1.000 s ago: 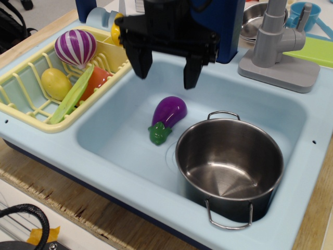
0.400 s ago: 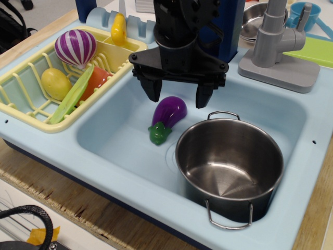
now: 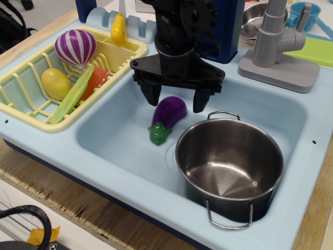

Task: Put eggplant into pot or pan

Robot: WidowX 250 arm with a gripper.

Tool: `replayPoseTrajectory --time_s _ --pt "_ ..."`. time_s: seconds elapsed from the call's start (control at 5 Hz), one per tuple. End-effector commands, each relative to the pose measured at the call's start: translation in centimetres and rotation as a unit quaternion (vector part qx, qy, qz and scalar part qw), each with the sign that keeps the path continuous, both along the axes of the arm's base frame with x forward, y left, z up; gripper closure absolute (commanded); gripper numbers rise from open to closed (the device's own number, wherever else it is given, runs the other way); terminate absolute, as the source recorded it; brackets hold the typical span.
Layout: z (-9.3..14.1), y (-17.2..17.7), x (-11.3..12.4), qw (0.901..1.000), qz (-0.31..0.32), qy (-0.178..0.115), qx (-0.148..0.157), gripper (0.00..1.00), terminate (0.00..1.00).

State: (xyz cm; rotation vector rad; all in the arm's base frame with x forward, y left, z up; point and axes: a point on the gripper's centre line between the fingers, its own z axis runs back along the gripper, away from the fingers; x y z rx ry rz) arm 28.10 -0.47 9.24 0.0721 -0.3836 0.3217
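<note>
The purple eggplant (image 3: 167, 114) with its green cap lies on the floor of the light blue toy sink (image 3: 119, 130), just left of the pot. The shiny steel pot (image 3: 229, 167) stands upright and empty in the sink's right half, wire handles at its far and near sides. My black gripper (image 3: 176, 101) hangs open directly above the eggplant, one finger to its left and one to its right, tips well above its top. It holds nothing.
A yellow dish rack (image 3: 31, 101) at left holds a purple-and-white striped toy (image 3: 75, 48), a yellow toy (image 3: 56, 83) and other toy food. A grey faucet (image 3: 279, 47) stands at back right, with stacked steel bowls (image 3: 255, 21) behind it.
My gripper has come down closer to the eggplant, still open. The eggplant and pot have not moved.
</note>
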Motion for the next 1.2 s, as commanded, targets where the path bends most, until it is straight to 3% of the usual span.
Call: replayPoseTrajectory --time_s 0.0,0.6,0.8,1.0 --pt "-0.6 1.3 -0.1 0.9999 0.008 -0.005 -0.01 0.0 0.0" --pt "-3.8 1.9 -0.4 0.9982 0.01 -0.001 -0.058 0.0 0.0" --pt "-4.2 1.3 -0.3 0.9977 0.011 0.003 -0.067 1.0 0.0" --pt "-4.5 1.1 -0.4 0.997 0.009 0.012 -0.077 1.0 0.0"
